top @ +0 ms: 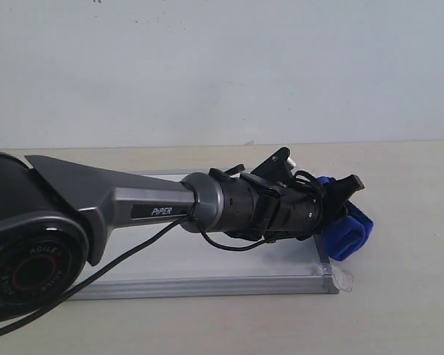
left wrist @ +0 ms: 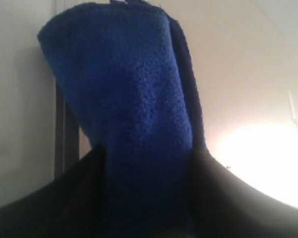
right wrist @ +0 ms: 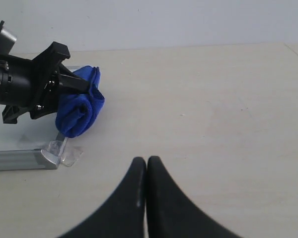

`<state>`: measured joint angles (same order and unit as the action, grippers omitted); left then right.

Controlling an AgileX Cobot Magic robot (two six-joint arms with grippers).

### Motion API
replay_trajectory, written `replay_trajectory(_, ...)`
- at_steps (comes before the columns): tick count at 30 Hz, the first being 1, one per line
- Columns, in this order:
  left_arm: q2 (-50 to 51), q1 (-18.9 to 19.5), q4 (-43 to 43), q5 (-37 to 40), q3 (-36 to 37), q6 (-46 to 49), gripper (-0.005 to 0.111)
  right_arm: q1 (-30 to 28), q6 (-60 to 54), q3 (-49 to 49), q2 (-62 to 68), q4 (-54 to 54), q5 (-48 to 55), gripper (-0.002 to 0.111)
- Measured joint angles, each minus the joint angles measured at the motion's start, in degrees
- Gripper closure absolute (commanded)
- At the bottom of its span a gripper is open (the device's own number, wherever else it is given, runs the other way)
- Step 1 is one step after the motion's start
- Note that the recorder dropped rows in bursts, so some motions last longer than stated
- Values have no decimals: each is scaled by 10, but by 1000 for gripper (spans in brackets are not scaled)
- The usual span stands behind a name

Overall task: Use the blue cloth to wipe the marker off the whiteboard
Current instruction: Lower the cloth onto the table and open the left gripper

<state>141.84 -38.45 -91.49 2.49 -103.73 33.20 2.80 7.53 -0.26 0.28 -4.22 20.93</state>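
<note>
Pale wall [top: 222,66] and beige table [top: 399,296] are framing the flat whiteboard [top: 207,287], with the left arm [top: 133,203] stretching across it and hiding any marker. Left gripper [top: 337,208] is opening at the blue cloth [top: 351,237] at the board's right edge near the front corner, roll seemingly lying along that edge, so the surface to wipe is lying leftward, under the arm. Right gripper [right wrist: 147,171] is hovering well apart, jaws together, empty.

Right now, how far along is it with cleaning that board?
Done: the left end effector is partly open at the blue cloth. In hand: the cloth sits at the right edge of the whiteboard. Left: unclear, since the arm hides most of the board and no marker line shows. The right end effector is shut, holding nothing.
</note>
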Motion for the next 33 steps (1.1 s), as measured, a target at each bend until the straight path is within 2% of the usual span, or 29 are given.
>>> replay_trajectory(21, -5, 0, -2, 21, 1, 0, 59, 0, 0, 0, 0, 0, -2, 108)
replay_trajectory(25, -31, 0, 17, 21, 29, 0, 59, 0, 0, 0, 0, 0, -2, 108)
replay_trajectory(33, -115, 0, 26, -25, 141, 19, 59, 0, 0, 0, 0, 0, -2, 108)
